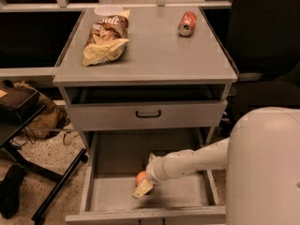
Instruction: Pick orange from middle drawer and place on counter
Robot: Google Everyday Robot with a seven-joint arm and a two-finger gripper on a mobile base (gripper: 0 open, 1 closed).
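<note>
One small round orange fruit point(140, 177) lies front-centre on the wide shallow grey middle drawer point(112, 193), with bare floor on both sides. The pale two-finger gripper point(143, 187) presses against it; the fruit is not held. Beyond, the flat grey counter point(159, 50) shows open room between the crumpled chip bag point(105, 39) and the red soda can point(187, 23).

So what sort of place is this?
Probably an office or lab corner: a grey drawer cabinet with a chip bag and soda can on top, a bag on the speckled floor. The gripper is in the open middle drawer beside the orange.
</note>
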